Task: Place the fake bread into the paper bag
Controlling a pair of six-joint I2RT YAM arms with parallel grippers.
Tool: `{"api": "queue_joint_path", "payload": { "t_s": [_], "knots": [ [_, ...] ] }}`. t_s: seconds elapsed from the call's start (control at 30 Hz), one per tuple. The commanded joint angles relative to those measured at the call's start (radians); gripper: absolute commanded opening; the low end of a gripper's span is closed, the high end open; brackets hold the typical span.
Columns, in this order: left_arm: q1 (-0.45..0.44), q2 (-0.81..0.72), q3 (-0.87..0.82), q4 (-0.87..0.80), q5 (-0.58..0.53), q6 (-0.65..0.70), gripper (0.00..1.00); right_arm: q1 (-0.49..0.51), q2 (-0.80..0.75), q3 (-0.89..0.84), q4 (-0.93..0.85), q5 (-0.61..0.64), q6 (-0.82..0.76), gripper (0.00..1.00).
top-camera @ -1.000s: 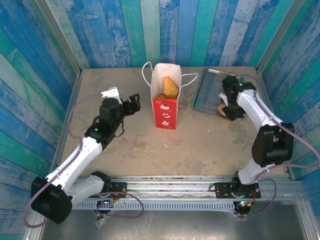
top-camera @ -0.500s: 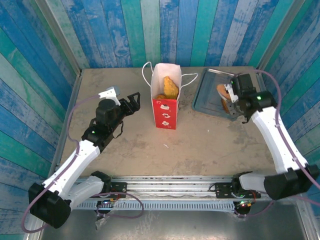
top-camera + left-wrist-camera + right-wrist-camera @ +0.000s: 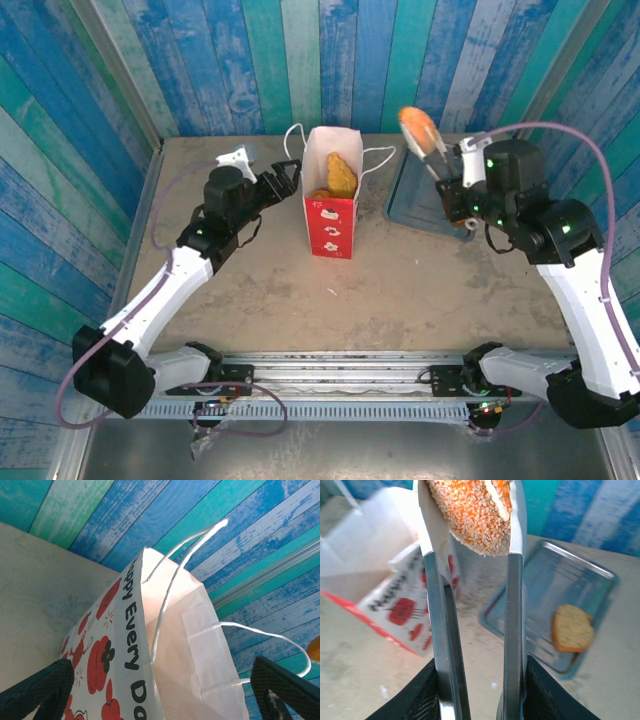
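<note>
Two pieces of bread (image 3: 340, 175) sit inside the paper bag (image 3: 330, 225) in the view from above, and the bag stands in the middle of the table (image 3: 300, 300). The right gripper (image 3: 452, 185) is pressed together on metal tongs (image 3: 432, 148). The tongs pinch a round bun (image 3: 413, 120) up in the air, above the tray (image 3: 410, 200) and to the right of the bag. The left gripper (image 3: 285, 177) is spread wide beside the top of the bag. In the left wrist view the bag's thin handles (image 3: 170, 590) stick up between two spread fingers (image 3: 40, 690). I cannot tell if they touch the paper. The right wrist view gives a close look that the view from above lacks. The bun (image 3: 475, 510) has seeds all over and a white stripe, and one more bread piece (image 3: 572, 628) lies on the tray (image 3: 555, 580). The bun looks light and firm but round, so I think it could slip out. Squeezing it across its middle seems best.
</note>
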Motion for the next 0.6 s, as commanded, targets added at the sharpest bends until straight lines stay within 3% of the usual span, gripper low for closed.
{"api": "queue_joint_path", "payload": {
  "t_s": [0.0,0.2,0.57],
  "knots": [
    [-0.002,0.056,0.016,0.050,0.056,-0.046,0.91,0.095,0.034,0.075,0.059,0.000,0.071,0.33],
    [-0.002,0.127,0.010,0.111,0.092,-0.097,0.85,0.260,0.138,0.175,0.081,0.120,0.073,0.32],
    [-0.002,0.120,-0.038,0.161,0.051,-0.116,0.79,0.321,0.345,0.362,0.020,0.190,0.104,0.32]
  ]
}}
